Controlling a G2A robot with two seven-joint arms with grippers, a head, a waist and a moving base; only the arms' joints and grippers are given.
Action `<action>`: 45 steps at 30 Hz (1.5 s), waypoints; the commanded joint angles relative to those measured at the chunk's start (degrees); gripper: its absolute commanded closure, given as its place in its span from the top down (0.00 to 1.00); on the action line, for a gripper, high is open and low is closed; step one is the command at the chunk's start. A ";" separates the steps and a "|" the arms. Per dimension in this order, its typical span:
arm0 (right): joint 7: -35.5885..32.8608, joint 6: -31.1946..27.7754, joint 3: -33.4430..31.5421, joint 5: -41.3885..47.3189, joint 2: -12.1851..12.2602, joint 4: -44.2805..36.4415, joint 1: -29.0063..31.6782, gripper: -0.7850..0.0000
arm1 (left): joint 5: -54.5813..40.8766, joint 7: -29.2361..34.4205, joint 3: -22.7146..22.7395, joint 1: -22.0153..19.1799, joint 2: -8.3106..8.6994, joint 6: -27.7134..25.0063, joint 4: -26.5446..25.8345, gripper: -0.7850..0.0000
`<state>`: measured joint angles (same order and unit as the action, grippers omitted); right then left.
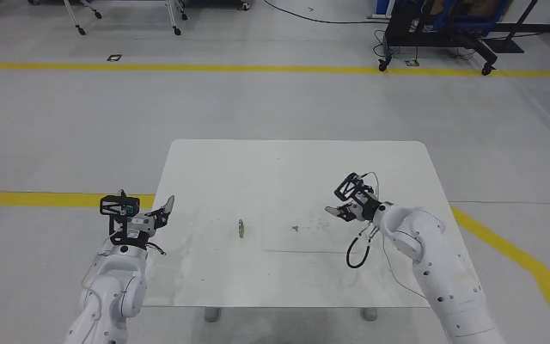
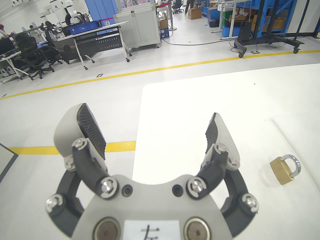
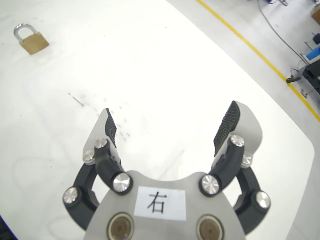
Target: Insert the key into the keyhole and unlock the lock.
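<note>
A brass padlock (image 1: 242,228) with a silver shackle lies on the white table (image 1: 292,168), left of the centre. It also appears in the left wrist view as the padlock (image 2: 281,173) and in the right wrist view as the padlock (image 3: 33,43). A small thin dark object (image 1: 295,229), possibly the key, lies to its right; the same sliver (image 3: 77,101) sits ahead of my right gripper. My left gripper (image 1: 163,209) (image 2: 150,116) hovers open at the table's left edge, holding nothing. My right gripper (image 1: 338,206) (image 3: 170,108) is open and empty above the table's right half.
Faint scuff marks (image 3: 120,126) dot the tabletop near the thin object. Yellow floor lines (image 1: 258,67) run beyond and beside the table. Desks, chairs and shelving (image 2: 250,13) stand far off in the room.
</note>
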<state>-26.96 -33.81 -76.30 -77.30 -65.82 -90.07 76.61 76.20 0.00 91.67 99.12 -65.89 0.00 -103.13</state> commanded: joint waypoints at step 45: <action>-5.59 -24.19 33.97 10.08 -3.28 27.12 -28.90 0.40 | 0.00 0.00 0.00 0.00 0.00 0.00 0.00 1.00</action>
<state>-32.57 -58.00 -42.56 -67.31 -69.04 -63.17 47.87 76.20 0.00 91.67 99.12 -65.89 0.00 -103.13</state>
